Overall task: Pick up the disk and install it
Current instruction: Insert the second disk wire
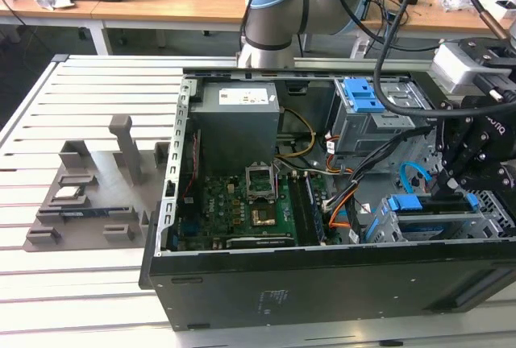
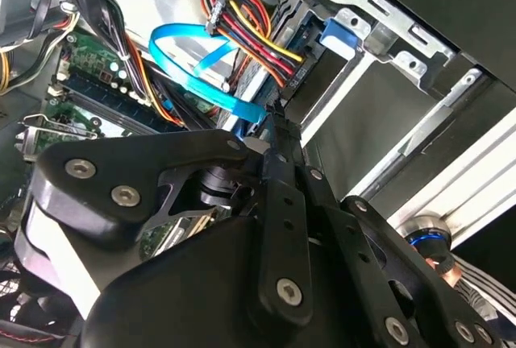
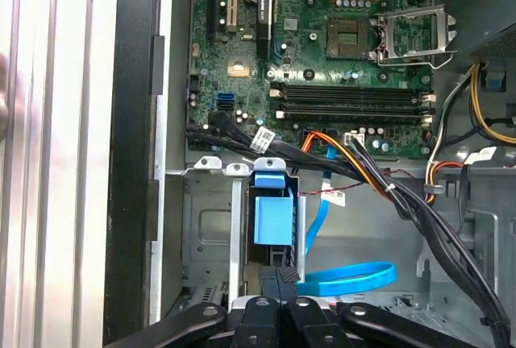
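The disk (image 1: 427,207) in its blue frame sits in the grey drive cage (image 1: 492,217) at the open computer case's (image 1: 322,283) front corner; the tool (image 1: 445,189) rests on its edge, fingers drawn together.

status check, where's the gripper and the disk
Gripper low at the drive cage. Disk seated upright in cage, blue frame showing. Blue cable loops beside it.

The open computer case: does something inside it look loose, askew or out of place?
Nothing looks damaged. Two things stand out: the flat blue cable lies in a loose loop beside the drive bay, and the processor socket on the motherboard is bare, with no cooler on it.
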Motion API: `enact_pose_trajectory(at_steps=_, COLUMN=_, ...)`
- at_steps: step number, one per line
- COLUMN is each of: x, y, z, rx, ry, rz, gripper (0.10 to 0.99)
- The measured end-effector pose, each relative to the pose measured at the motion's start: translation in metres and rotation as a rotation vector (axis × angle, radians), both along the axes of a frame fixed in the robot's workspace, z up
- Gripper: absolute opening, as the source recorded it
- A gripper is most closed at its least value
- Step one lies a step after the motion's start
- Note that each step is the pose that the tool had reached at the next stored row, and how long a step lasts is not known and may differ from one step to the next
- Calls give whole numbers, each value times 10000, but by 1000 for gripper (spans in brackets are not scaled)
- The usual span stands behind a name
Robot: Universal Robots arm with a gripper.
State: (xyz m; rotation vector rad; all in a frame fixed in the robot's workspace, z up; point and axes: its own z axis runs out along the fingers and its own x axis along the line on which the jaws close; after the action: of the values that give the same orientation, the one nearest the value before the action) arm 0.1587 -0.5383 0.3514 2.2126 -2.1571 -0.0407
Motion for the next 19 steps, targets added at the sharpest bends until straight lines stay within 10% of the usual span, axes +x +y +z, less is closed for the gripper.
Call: enact_pose_trajectory(at_steps=19, x=42, y=4, z=-16, rx=6, ry=0, rz=-197, gripper=106)
